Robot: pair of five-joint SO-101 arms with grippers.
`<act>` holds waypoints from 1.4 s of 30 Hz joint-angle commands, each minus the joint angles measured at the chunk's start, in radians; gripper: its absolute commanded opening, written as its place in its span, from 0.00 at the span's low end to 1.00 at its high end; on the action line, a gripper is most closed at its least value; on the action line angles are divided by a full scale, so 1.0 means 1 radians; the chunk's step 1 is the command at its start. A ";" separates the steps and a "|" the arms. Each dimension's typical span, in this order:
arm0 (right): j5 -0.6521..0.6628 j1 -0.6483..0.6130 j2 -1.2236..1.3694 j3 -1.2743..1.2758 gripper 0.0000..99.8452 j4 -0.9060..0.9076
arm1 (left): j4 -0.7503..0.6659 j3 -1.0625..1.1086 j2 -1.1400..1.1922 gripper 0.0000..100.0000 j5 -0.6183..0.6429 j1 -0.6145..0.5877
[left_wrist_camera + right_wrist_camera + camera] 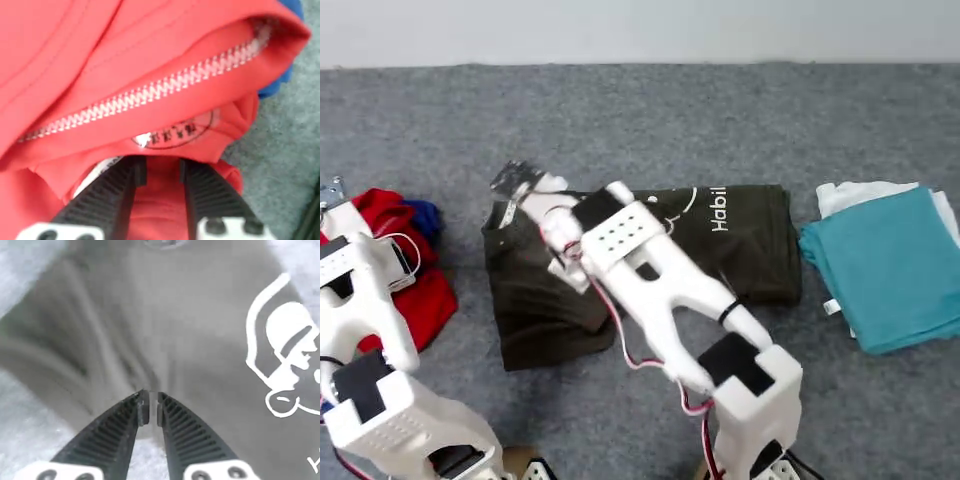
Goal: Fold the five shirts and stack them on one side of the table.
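High view gives you the grey worktop (pixel 640 110) with shirts spread across it. Your dark shirt (pixel 740 240) lies in the middle, partly folded, its white print facing up. Toward the right side, a folded teal shirt (pixel 895 265) sits on a white shirt (pixel 860 193), whose edges show past its far side. Well apart on the left side, a red shirt (pixel 430 295) lies bunched up, and a blue shirt (pixel 423 213) touches its far edge.

Your right arm (pixel 660 290) stretches over the dark shirt to its far left corner. In the right wrist view, the right gripper (pixel 150 402) has its jaws drawn together to a thin slit, nipping a raised ridge of the dark cloth. Creases run into the tips, and the white printed outline lies off to one side.

Your left arm (pixel 365 300) stands over the red shirt. In the left wrist view, the left gripper (pixel 162 172) has its jaws partly apart, with red cloth showing in the gap just below the collar label and a white zigzag seam. You cannot tell from this view whether they press on the cloth.
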 commanded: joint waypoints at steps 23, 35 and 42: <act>-0.002 -0.280 0.242 -0.318 0.24 0.061 | 0.235 -0.168 -0.052 0.12 0.000 -0.138; -0.002 -0.321 0.412 -0.459 0.24 0.050 | 0.235 -0.168 -0.052 0.12 0.000 -0.140; 0.006 -0.315 0.496 -0.460 0.17 -0.056 | 0.235 -0.168 -0.049 0.12 0.000 -0.140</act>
